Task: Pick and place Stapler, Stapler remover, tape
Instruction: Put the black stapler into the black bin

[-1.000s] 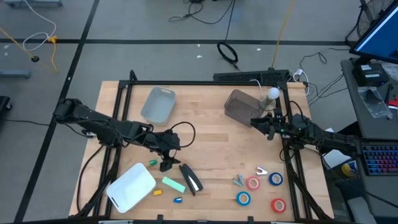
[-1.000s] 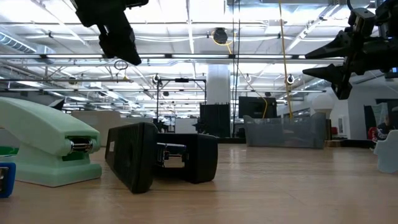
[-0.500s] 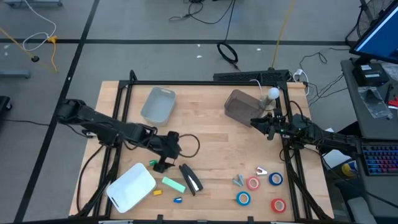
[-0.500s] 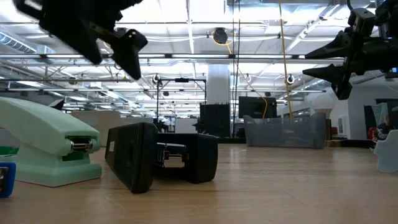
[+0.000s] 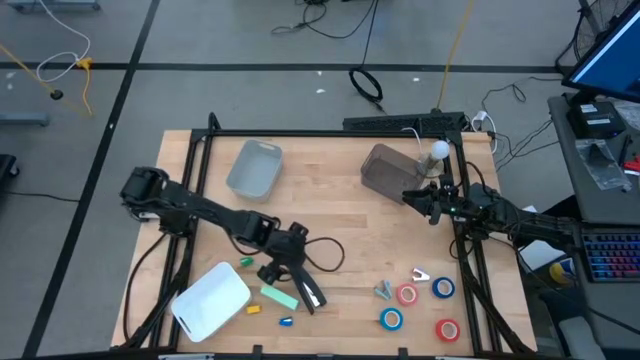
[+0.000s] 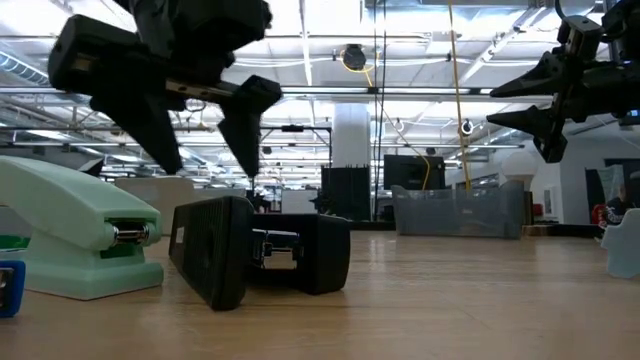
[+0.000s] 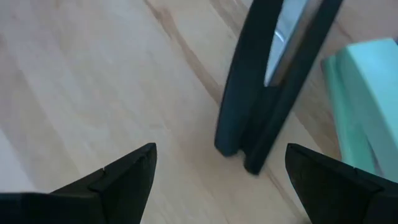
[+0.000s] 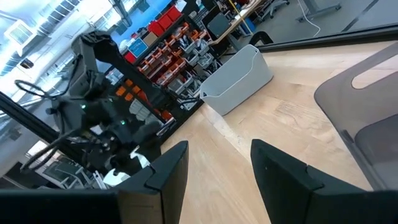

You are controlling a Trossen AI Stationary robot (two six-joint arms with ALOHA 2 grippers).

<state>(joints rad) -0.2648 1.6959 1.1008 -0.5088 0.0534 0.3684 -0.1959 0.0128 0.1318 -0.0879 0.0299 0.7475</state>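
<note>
Left gripper [image 5: 282,272] hung spread-fingered just above the black stapler [image 5: 307,286], near the table's [image 5: 330,215] front edge.
Bare wood lay open mid-table. The stapler lay beside a mint-green stapler [image 5: 280,296]; 4 tape rolls [image 5: 407,294] sat front-right. Right gripper [image 5: 409,197] waited, parted, by the grey bin [image 5: 385,170].

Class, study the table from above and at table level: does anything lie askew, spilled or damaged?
One thing: the black stapler lies on its side, not upright on its base; the open left gripper is above it. Nothing looks spilled or broken.
</note>
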